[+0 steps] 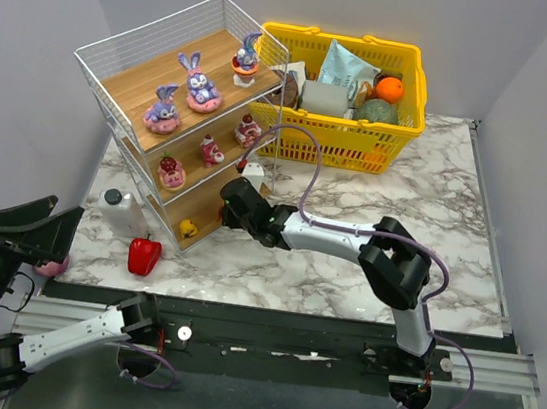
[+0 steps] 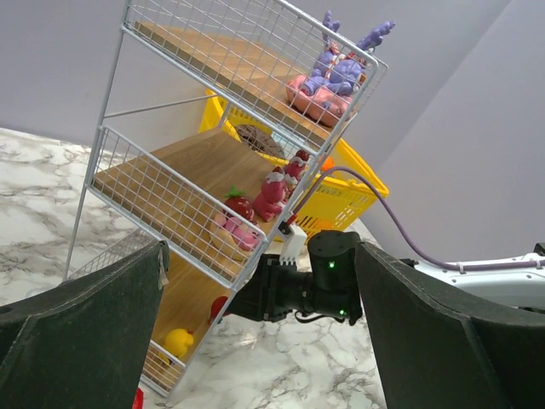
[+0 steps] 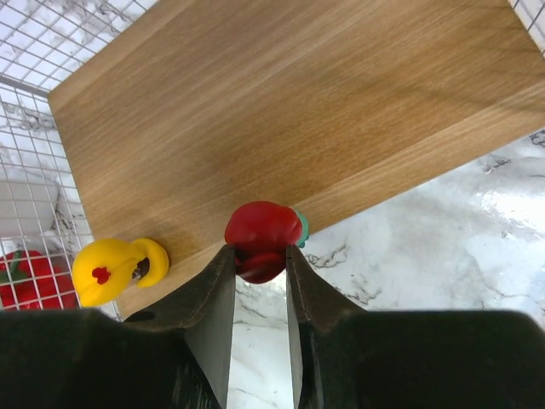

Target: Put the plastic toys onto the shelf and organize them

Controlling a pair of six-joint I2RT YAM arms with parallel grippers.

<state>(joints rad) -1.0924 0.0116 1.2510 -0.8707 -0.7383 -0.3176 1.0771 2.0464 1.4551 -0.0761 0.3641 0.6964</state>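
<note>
Red toy [image 3: 262, 239] sits clamped between the right gripper [image 3: 258, 266] fingers at the front edge of the shelf [image 3: 281, 111], on its lowest board and perhaps already touching it. It is near a yellow piece [image 3: 115, 271], likely to continue that row. The left gripper [image 2: 255, 332] hangs spread wide and empty, back from the shelf, leaving room.

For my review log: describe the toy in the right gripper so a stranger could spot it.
Find the white wire shelf, then its bottom wooden board. At that board's edge the right gripper pinches a small red toy with a green tip; the yellow toy beside it lies free.
</note>
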